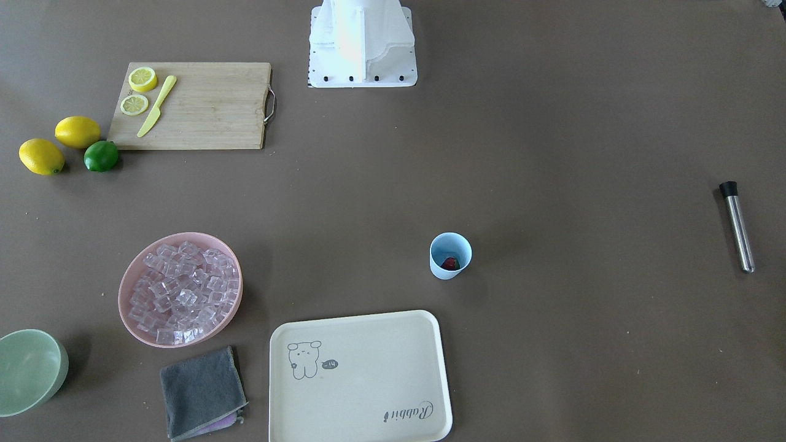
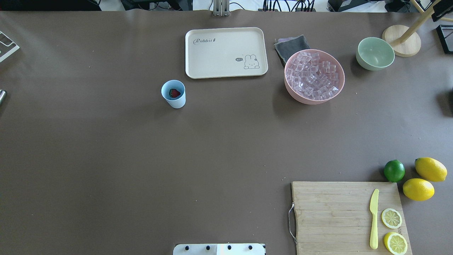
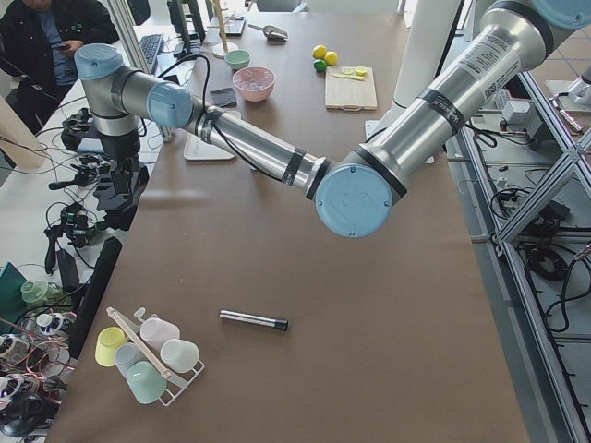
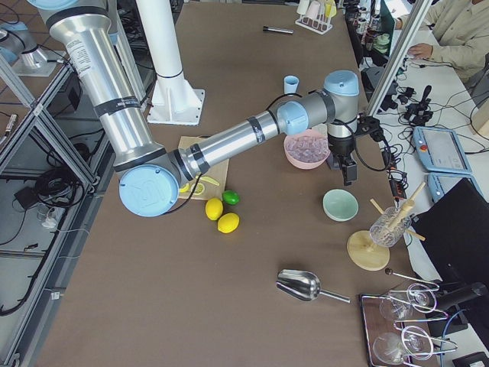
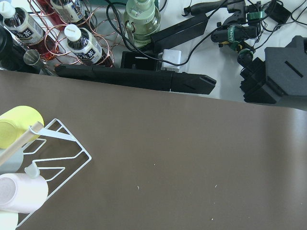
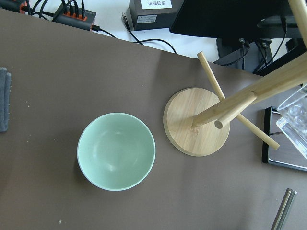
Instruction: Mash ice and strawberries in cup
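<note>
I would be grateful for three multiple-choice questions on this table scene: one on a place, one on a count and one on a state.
1. Where is the strawberry? A in the cup; B on the tray; C in the pink bowl.
2. How many whole lemons lie beside the board? A one; B two; C four.
3. What state is the green bowl in? A empty; B overturned; C full of lemons.
Answers: 1 A, the red berry shows inside the blue rim; 2 B, two yellow lemons sit by the lime; 3 A, the right wrist view shows its bare inside.
</note>
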`<state>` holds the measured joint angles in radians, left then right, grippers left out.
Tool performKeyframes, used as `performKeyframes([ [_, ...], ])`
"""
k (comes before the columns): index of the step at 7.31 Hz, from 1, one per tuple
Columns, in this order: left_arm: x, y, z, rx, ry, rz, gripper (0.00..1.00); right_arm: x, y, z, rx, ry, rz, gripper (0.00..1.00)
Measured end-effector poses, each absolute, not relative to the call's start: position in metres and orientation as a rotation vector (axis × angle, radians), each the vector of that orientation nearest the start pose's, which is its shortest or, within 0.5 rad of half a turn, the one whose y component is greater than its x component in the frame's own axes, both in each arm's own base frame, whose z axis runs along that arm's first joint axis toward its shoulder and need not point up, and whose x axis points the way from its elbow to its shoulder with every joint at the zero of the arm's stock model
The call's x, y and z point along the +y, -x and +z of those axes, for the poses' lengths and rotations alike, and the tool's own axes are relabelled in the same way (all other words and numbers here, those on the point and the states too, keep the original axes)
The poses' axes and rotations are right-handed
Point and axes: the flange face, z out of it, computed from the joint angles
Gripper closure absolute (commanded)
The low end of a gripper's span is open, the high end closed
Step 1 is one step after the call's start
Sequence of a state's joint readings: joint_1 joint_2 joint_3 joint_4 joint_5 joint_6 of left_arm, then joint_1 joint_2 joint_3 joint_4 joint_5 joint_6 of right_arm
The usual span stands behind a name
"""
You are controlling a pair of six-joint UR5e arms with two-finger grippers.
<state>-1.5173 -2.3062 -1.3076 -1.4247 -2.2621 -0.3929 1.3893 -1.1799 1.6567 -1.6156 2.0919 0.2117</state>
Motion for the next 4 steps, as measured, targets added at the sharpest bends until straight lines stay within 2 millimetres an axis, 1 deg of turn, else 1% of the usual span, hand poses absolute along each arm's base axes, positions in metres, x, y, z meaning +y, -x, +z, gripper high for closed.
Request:
performKeyframes([
  [1, -0.740, 0.041, 0.343, 0.732, -0.182, -0.173, 0.02, -0.642, 0.032, 0.413, -0.581, -0.313, -0.082, 0.01],
  [2, -0.724, 0.057, 0.355, 0.726, -0.215, -0.127, 0.02, -0.641, 0.033, 0.415, -0.579, -0.311, -0.082, 0.01],
  [3, -0.708, 0.068, 0.372, 0.724, -0.238, -0.105, 0.02, -0.640, 0.033, 0.417, -0.578, -0.308, -0.081, 0.01],
  [4, -0.687, 0.074, 0.403, 0.724, -0.252, -0.097, 0.02, -0.639, 0.033, 0.419, -0.578, -0.305, -0.080, 0.01],
])
